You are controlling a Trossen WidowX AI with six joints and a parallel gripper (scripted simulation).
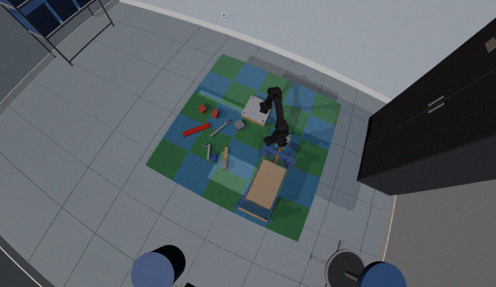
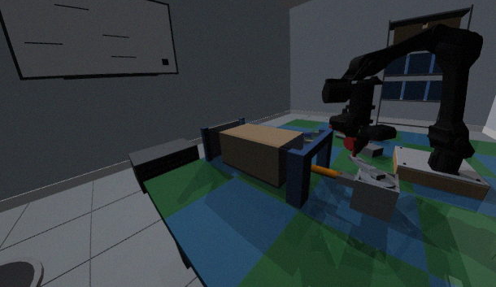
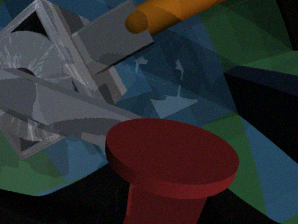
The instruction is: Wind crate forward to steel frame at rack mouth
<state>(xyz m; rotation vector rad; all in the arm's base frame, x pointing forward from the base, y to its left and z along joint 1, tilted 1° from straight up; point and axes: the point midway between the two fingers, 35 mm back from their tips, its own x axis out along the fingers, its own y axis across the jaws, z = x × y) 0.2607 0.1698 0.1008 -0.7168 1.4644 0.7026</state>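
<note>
Over the winch (image 1: 289,140) (image 2: 374,197) (image 3: 56,55), my gripper (image 1: 269,141) (image 2: 354,147) grasps the red knob (image 2: 349,143) (image 3: 172,157) of the seated handle (image 2: 363,164) (image 3: 45,100), so I judge winding underway, the next move a level arc drawing the crate (image 1: 266,184) (image 2: 252,153), flat behind the blue frame (image 1: 278,158) (image 2: 298,176), forward.

On the worktop (image 1: 191,176), a red bar (image 1: 196,129) is lying beside a wrench (image 1: 219,128), near two red blocks (image 1: 202,108) (image 1: 215,114). A hammer (image 1: 225,158) is lying beside a blue piece (image 1: 214,158). Well apart, a black cabinet (image 1: 411,127) is standing against the wall, and a whiteboard (image 2: 93,29) is hanging on another.
</note>
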